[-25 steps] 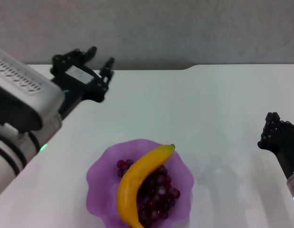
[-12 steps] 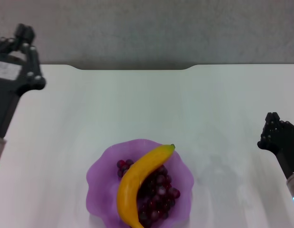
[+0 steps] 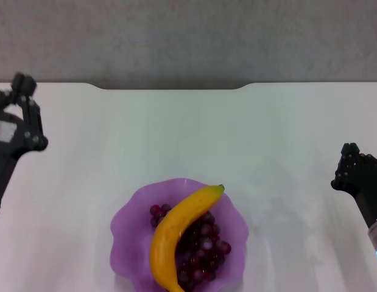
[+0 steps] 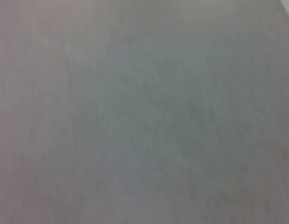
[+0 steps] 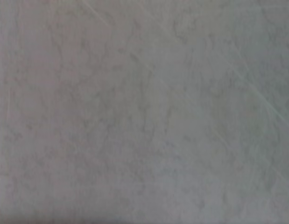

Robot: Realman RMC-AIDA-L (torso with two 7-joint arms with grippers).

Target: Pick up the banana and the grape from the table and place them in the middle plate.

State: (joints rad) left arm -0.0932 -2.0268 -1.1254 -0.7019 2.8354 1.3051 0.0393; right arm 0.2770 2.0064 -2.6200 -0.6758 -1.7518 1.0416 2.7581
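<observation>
Purple and translucent, the middle plate [image 3: 130, 228] sits on the white counter [image 3: 194, 134] at the near edge of the head view, its scalloped rim cut off by the lower border. The banana [image 3: 179, 234] lies across it on a slant, green stem tip pointing up and to the right, resting on top of the grape [image 3: 206, 246] bunch (dark red-purple berries showing on both sides of the fruit). The left pincer [image 3: 21, 118] hangs at the far left edge over the counter, well apart from the plate; whether it is open or closed I cannot tell. The right pincer [image 3: 355, 173] sits at the far right edge, also well away from the plate, and it is closed.

The left wrist view shows only a blurred pale grey surface.

The right wrist view shows the same kind of plain pale surface with faint marks.
</observation>
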